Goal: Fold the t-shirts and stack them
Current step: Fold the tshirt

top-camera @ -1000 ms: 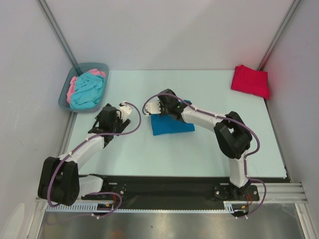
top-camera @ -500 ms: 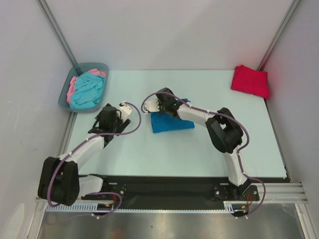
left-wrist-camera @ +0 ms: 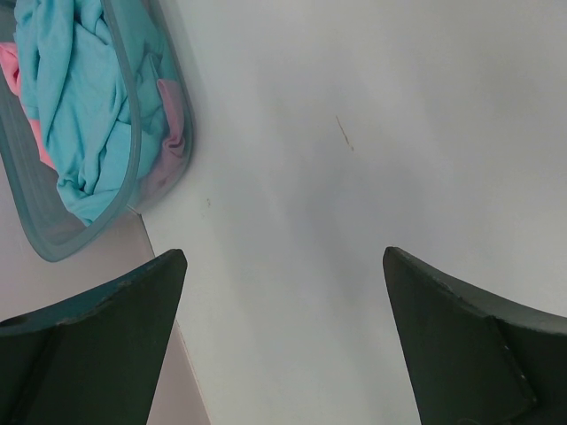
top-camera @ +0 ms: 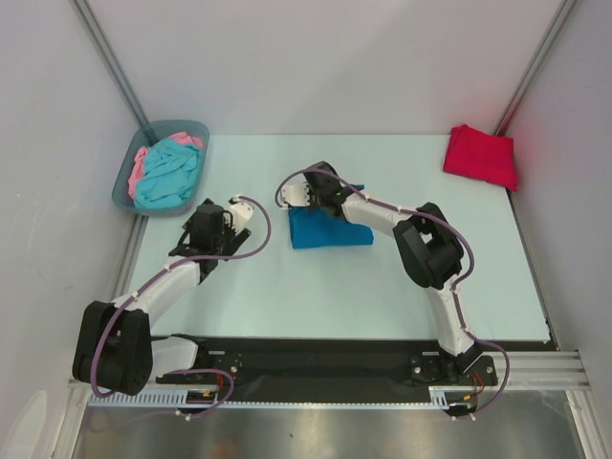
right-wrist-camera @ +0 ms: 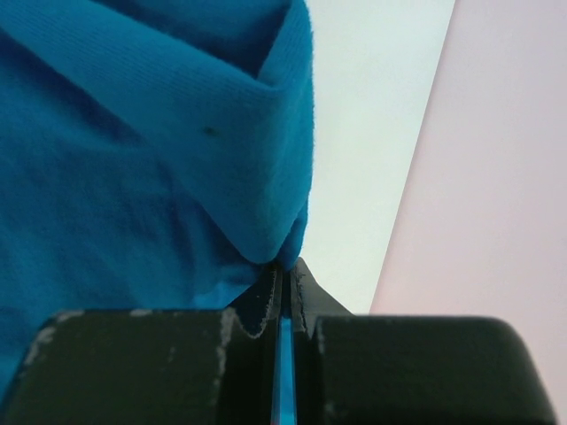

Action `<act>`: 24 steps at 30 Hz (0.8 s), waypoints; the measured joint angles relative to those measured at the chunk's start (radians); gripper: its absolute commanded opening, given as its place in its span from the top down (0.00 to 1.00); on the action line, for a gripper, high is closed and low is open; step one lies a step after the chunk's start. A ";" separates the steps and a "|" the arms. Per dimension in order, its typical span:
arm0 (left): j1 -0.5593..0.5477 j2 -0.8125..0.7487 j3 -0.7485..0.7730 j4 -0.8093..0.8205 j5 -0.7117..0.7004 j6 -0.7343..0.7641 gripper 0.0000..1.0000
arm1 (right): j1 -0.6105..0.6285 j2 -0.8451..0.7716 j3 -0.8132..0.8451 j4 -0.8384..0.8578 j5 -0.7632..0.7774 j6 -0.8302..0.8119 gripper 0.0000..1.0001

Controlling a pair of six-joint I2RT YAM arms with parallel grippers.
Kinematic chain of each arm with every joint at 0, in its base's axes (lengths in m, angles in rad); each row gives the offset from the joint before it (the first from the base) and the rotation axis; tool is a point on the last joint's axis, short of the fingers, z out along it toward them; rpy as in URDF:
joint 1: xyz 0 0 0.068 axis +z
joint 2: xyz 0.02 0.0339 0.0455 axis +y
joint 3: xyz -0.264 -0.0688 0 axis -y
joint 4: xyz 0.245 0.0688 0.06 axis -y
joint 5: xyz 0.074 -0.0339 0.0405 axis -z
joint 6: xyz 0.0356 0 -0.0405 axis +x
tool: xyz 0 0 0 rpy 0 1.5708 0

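Now, turquoise and pink t-shirts (top-camera: 170, 172) in bin (left-wrist-camera: 135, 150); left gripper (left-wrist-camera: 283, 258) agape, right gripper (right-wrist-camera: 283, 273) tight on blue t-shirt (right-wrist-camera: 133, 142)

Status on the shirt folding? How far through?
Done: red shirt lies folded at the far right corner. In hand: right claw is shut on an edge of the blue shirt, mid-fold. To do: turquoise shirt and pink shirt lie crumpled in the bin; nothing is stacked yet. The left claw is open, empty.
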State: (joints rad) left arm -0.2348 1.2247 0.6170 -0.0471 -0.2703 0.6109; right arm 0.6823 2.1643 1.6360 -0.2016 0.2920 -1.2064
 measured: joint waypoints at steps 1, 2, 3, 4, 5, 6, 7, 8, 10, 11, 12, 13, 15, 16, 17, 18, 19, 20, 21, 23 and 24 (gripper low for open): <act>0.000 0.000 0.000 0.000 0.000 0.000 0.00 | -0.001 0.005 0.006 0.000 0.002 0.000 1.00; 0.000 0.000 0.000 0.000 0.000 0.000 0.00 | -0.003 0.014 0.012 0.001 0.002 0.000 1.00; 0.000 0.000 0.000 0.000 0.000 0.000 0.00 | -0.005 0.021 0.018 0.001 0.003 0.000 1.00; 0.000 0.000 0.000 0.000 0.000 0.000 0.00 | -0.005 0.028 0.022 0.001 0.004 0.000 1.00; 0.000 0.000 0.000 0.000 0.000 0.000 0.00 | -0.006 0.033 0.025 0.002 0.004 0.000 1.00; 0.000 0.001 0.000 0.000 0.000 0.000 0.00 | -0.006 0.037 0.027 0.003 0.005 0.000 0.93; 0.000 0.001 0.000 0.000 0.000 0.000 0.00 | -0.006 0.039 0.027 0.003 0.005 0.000 0.86; 0.000 0.003 0.000 0.000 0.000 0.000 0.00 | -0.006 0.041 0.027 0.005 0.009 0.001 0.78; 0.000 0.006 0.000 0.000 -0.001 0.000 0.00 | -0.006 0.045 0.027 0.027 0.023 0.000 0.53; 0.000 0.008 0.000 0.000 -0.001 0.000 0.00 | -0.006 0.047 0.027 0.041 0.030 0.000 0.47; 0.000 0.008 0.000 0.000 -0.001 0.000 0.00 | -0.006 0.048 0.027 0.059 0.037 -0.001 0.40; 0.000 0.008 0.000 0.000 -0.001 0.000 0.00 | -0.006 0.049 0.026 0.075 0.040 0.001 0.40; 0.000 0.008 0.000 0.001 -0.001 0.000 0.00 | -0.007 0.046 0.015 0.116 0.044 0.002 0.37; 0.000 0.008 0.000 0.000 -0.001 0.000 0.00 | -0.006 0.043 0.006 0.137 0.045 0.003 0.36; 0.000 0.008 0.000 0.001 -0.002 0.000 0.00 | -0.005 0.037 -0.005 0.149 0.046 0.005 0.35; 0.000 0.008 0.000 0.001 -0.002 0.000 0.00 | -0.003 0.028 -0.020 0.161 0.048 0.006 0.35; 0.000 0.008 0.000 0.000 -0.004 0.000 0.00 | -0.002 0.017 -0.034 0.168 0.052 0.008 0.35; 0.000 0.008 0.000 0.000 -0.005 0.000 0.00 | 0.000 0.003 -0.048 0.175 0.056 0.010 0.35; 0.000 0.008 0.000 0.001 -0.006 0.000 0.00 | 0.003 -0.016 -0.066 0.187 0.064 0.010 0.37; 0.000 0.008 0.000 0.000 -0.007 0.000 0.00 | 0.013 -0.060 -0.106 0.206 0.077 0.008 0.42; 0.000 0.008 0.000 0.001 -0.007 0.000 0.00 | 0.019 -0.092 -0.140 0.232 0.084 0.009 0.52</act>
State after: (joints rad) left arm -0.2348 1.2327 0.6170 -0.0463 -0.2775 0.6109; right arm 0.7017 2.0727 1.4963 0.0307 0.3759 -1.1976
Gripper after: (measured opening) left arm 0.996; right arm 0.592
